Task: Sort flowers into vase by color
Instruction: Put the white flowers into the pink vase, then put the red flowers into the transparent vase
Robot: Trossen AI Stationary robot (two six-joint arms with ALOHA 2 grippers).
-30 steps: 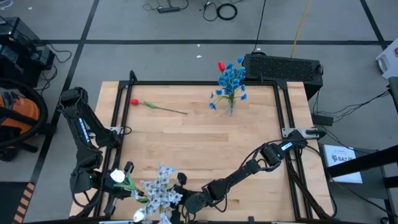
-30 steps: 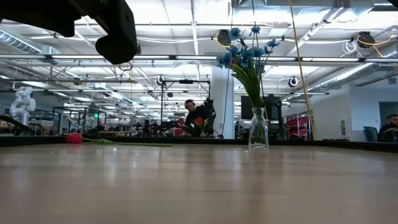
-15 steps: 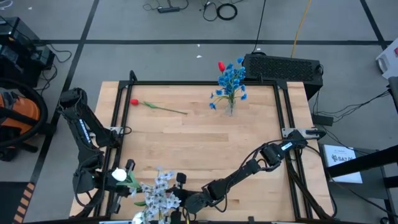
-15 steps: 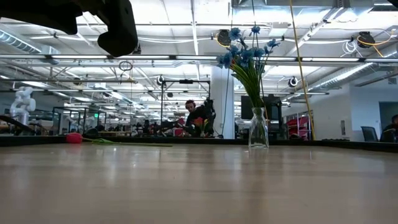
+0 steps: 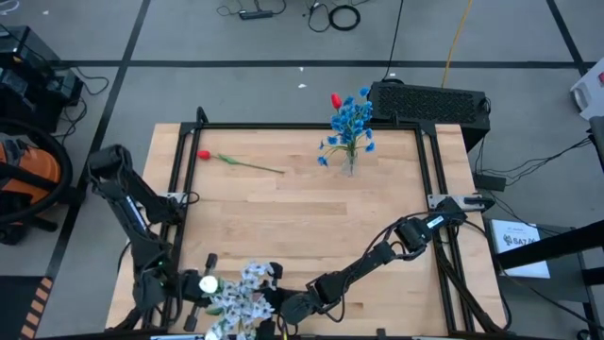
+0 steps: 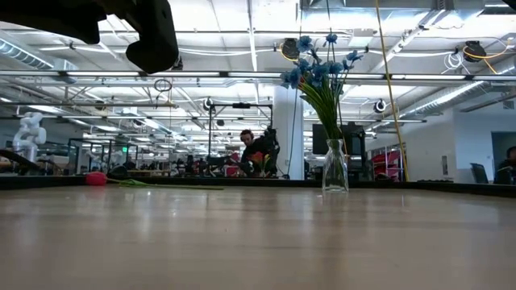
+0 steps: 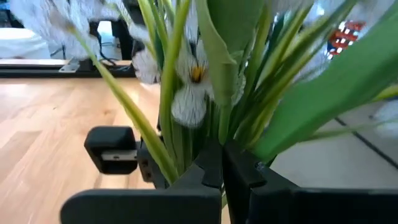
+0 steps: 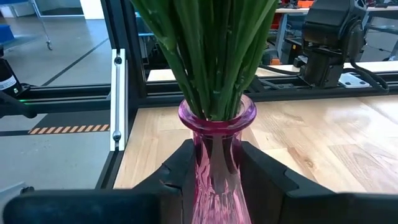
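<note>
From above, the left tool [image 5: 193, 286] and right tool [image 5: 283, 304] meet at the desk's [image 5: 302, 217] near edge around pale flowers [image 5: 243, 295]; a red flower [image 5: 236, 161] lies apart.

Left wrist: the tool [image 7: 217, 163] is clamped on a green stem [image 7: 168, 93].

Right wrist: the tool [image 8: 214, 163] grips a pink vase [image 8: 216, 155] (stems inside).
</note>
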